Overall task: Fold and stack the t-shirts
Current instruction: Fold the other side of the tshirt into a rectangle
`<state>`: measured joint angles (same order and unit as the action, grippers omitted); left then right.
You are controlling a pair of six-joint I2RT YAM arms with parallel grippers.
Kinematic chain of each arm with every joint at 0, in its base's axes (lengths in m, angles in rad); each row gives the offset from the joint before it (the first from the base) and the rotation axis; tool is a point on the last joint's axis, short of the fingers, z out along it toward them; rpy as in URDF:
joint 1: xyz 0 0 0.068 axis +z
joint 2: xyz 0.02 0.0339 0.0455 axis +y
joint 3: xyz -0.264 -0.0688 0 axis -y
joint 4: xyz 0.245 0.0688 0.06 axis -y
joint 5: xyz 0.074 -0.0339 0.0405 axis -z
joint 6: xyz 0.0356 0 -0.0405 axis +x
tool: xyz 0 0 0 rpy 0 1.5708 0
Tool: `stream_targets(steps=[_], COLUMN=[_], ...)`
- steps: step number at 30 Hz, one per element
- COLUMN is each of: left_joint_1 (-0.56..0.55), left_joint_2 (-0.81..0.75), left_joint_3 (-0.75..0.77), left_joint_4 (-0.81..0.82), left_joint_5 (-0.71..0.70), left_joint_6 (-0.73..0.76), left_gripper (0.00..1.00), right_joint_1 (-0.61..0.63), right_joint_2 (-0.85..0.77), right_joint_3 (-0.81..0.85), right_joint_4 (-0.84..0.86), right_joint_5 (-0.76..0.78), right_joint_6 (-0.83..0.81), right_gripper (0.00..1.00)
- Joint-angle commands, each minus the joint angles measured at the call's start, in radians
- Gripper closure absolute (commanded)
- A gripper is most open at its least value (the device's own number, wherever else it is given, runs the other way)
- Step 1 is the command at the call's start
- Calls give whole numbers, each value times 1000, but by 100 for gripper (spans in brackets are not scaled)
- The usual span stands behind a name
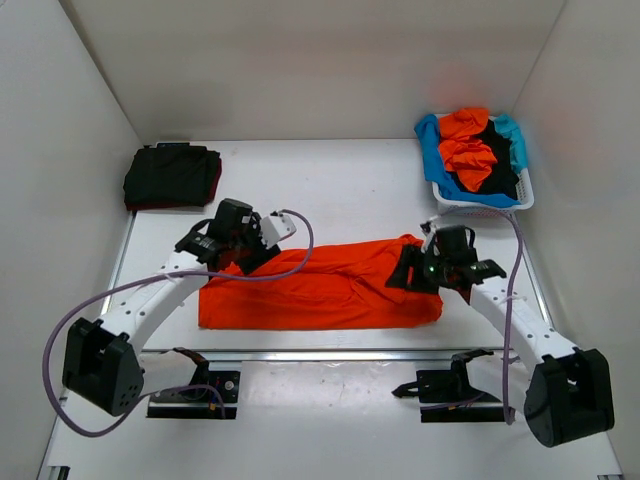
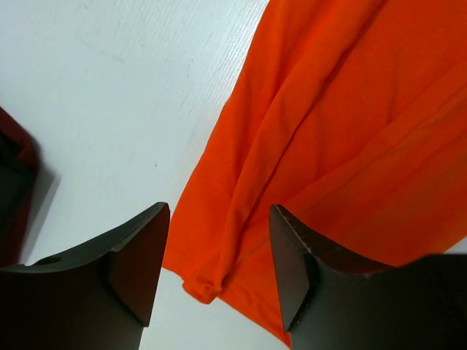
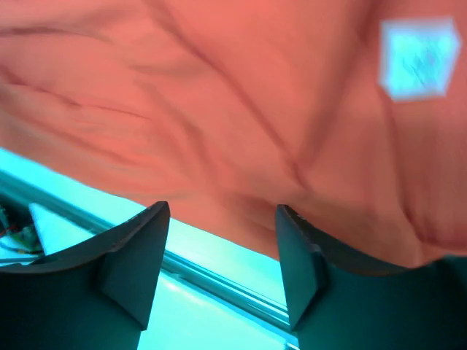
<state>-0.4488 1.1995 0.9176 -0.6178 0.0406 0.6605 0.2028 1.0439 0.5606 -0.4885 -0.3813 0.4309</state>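
Orange t-shirt [image 1: 320,290] lies folded lengthwise into a long, creased band across the near half of the tabletop [image 1: 340,180], roughly parallel to the near edge. The left arm [image 1: 160,295] reaches over the band's left end and the right arm [image 1: 510,315] over its right end. The left jaws stand well apart with nothing between them. From the wrist, their two dark fingers [image 2: 139,255] frame a rumpled corner of the orange cloth lying on the white surface below, and neither finger touches it. The right jaws are parted too and grip nothing. That wrist view is blurred and tinted, showing only orange folds filling most of the frame, a pale square patch [image 3: 416,58] on the cloth, and what looks like the rail [image 3: 226,284] along the near edge. In the far left corner of the tabletop sits a folded black t-shirt [image 1: 170,172] resting on a dark red t-shirt [image 1: 214,185], whose edge peeks out along the side. In the far right corner stands a white lattice basket [image 1: 480,206], heaped with a crumpled orange shirt [image 1: 468,140], a black shirt [image 1: 505,172] and a light blue shirt [image 1: 432,150] that hangs over its left rim
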Motion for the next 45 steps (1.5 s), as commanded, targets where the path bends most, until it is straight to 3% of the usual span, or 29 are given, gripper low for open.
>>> stream_targets(steps=[1,9,19,21,26,29,34,45], left_joint_1=[4,24,56,59,58,59,61,44], left_joint_2=[49,49,18,18,21,12,17,18], left_joint_3=[1,-86,-132,-117,-118,-124,-117,-115], left_joint_4=[47,78,67,69,75,76,78,87], left_joint_5=[13,-24,1,1,-13,-13,-27,-39], left_joint_6=[-113,-151,-177,-176,-170,-168,-164,-145], left_gripper=[32,32,29,29,29,28,28,28], right_joint_1=[72,133,167,179,204,199,205,320], right_joint_2=[30,411,586,614,627,640,601,466], right_joint_3=[168,363,469,481,455,446,420,312], right_joint_4=[57,45,77,74,102,88,87,142], right_joint_5=[50,48,41,32,7,-19,-54,-125], right_joint_6=[-24,-116,-153,-156,-141,-136,-130,-28], right_gripper=[41,33,33,37,62,71,100,100])
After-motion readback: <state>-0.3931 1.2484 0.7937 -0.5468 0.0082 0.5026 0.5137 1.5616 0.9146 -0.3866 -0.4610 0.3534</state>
